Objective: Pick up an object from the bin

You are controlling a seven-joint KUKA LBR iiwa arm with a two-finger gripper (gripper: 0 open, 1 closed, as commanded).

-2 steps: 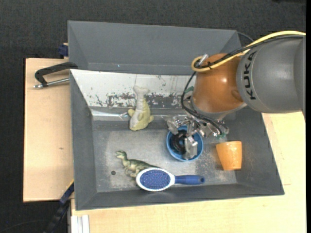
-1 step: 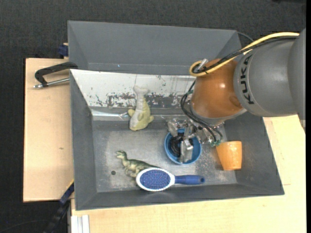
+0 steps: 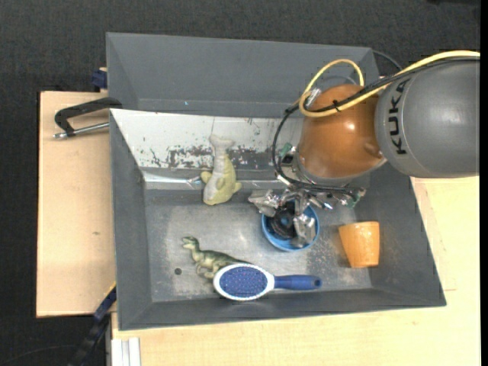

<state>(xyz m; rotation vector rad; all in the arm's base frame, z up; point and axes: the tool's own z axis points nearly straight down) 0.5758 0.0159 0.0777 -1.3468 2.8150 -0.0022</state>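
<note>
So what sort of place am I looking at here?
Most likely a robotics lab's grasping test cell: a KUKA-branded arm reaches into a grey metal bin holding unrelated odds and ends, such as a blue hairbrush, a green toy dinosaur and an orange cup.

1. The round dish [image 3: 278, 242] under my wrist was blue.
2. The cup [image 3: 359, 244] was orange.
3. The brush [image 3: 244, 282] was blue, rimmed white.
4. The dinosaur [image 3: 204, 256] looked olive green, possibly mottled.
5. The bin [image 3: 152, 227] was grey.

bright glare on bin [image 3: 191, 137] wall
</note>
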